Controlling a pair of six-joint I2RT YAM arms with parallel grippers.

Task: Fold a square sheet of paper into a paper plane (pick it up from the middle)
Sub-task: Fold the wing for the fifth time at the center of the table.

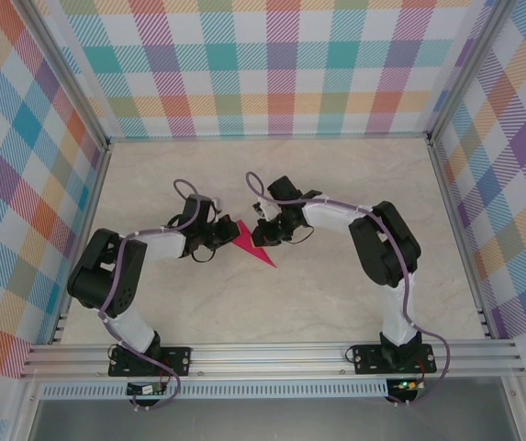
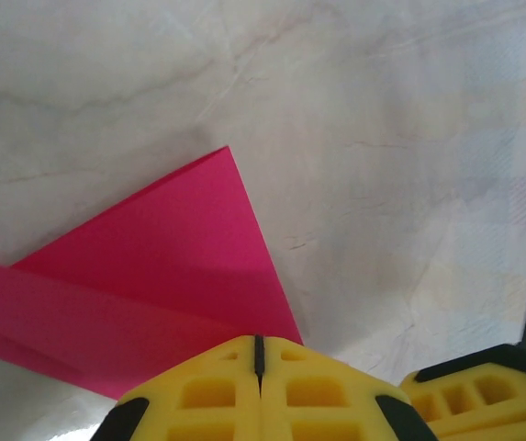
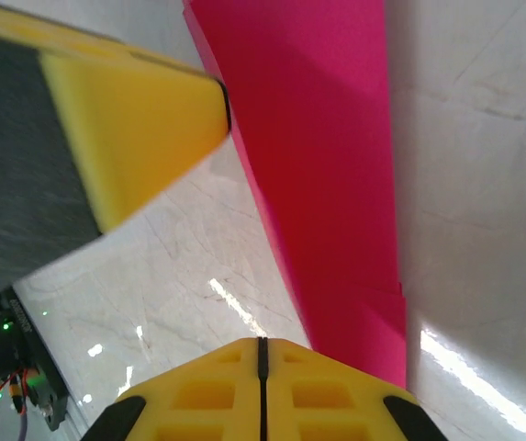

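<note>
The sheet of paper point(image 1: 256, 251) is magenta-pink and lies flat on the table, folded into a narrow pointed paper plane shape with its tip toward the near right. My left gripper point(image 1: 223, 237) stands at its left edge, jaws shut. In the left wrist view the paper point(image 2: 171, 262) runs under the closed yellow fingertips of the left gripper point(image 2: 259, 342). My right gripper point(image 1: 263, 231) is at the paper's far right edge, also shut. In the right wrist view the long folded paper point(image 3: 327, 165) passes beneath the right finger of the right gripper point(image 3: 263, 343). Whether either grips paper is hidden.
The pale marbled tabletop point(image 1: 354, 303) is ringed by an aluminium frame point(image 1: 272, 354) and checked cloth walls. The two grippers are close together: the right gripper's finger point(image 2: 483, 395) shows in the left wrist view and the left gripper's finger point(image 3: 116, 119) in the right wrist view.
</note>
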